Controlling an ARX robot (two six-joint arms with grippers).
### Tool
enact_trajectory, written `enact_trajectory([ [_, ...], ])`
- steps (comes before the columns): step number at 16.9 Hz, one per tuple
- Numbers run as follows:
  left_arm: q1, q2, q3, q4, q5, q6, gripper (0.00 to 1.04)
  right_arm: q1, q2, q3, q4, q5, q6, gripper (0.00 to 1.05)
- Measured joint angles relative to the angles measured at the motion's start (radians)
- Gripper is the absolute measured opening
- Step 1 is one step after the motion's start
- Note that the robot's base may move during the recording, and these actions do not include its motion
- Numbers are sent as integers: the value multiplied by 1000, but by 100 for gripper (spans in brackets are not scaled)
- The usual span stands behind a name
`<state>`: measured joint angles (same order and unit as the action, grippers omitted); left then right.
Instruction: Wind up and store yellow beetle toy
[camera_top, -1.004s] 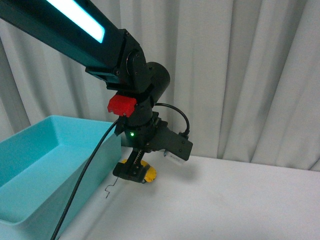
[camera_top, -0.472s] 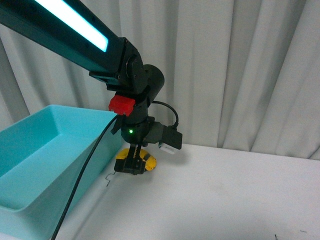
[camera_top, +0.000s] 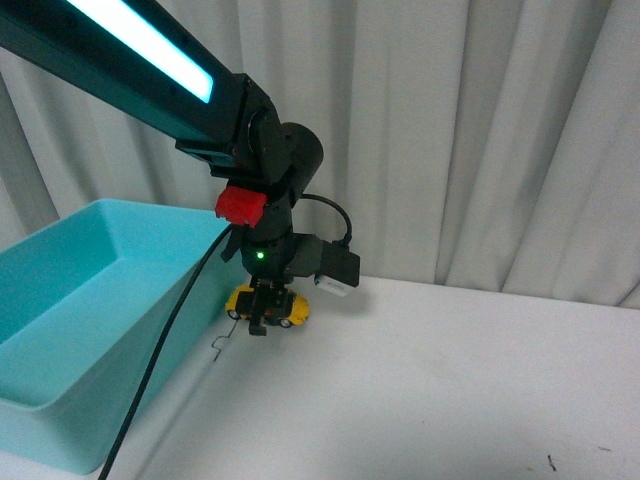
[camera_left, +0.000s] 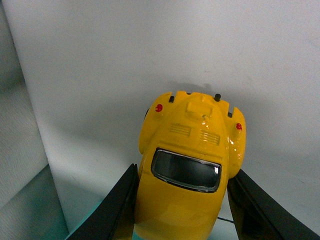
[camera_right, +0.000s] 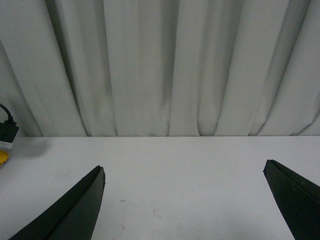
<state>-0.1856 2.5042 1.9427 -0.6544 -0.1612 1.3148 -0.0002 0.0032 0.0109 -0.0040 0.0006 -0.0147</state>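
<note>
At the white tabletop (camera_top: 450, 380) beside the teal bin (camera_top: 60, 300), the yellow beetle toy (camera_top: 272, 305) is clamped by the left gripper (camera_left: 185, 168) and has been drawn farther back than before, suggesting winding; the right gripper (camera_right: 184, 165) is held wide.

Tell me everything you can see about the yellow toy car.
The car is a glossy yellow Beetle shape with a dark, chrome-trimmed rear window, vent slits and two red tail lights. The left tool is shut on its sides, a black finger on each flank. It is near the teal bin, over the white table; whether its wheels touch is unclear.
</note>
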Motion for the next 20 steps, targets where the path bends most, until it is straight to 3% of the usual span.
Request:
enact_trajectory([
  [4, -43, -39, -23, -25, 158, 186, 41, 0, 0, 0, 0, 0, 0, 98],
  [6, -65, -98, -64, -25, 269, 166, 41, 0, 0, 0, 0, 0, 0, 98],
  [12, -71, -263, -129, -1, 387, 86, 41, 0, 0, 0, 0, 0, 0, 98],
  [17, 98, -570, -257, 165, 554, -175, 41, 0, 0, 0, 0, 0, 0, 98],
  [20, 233, -678, -338, 295, 545, -385, 41, 0, 0, 0, 0, 0, 0, 98],
])
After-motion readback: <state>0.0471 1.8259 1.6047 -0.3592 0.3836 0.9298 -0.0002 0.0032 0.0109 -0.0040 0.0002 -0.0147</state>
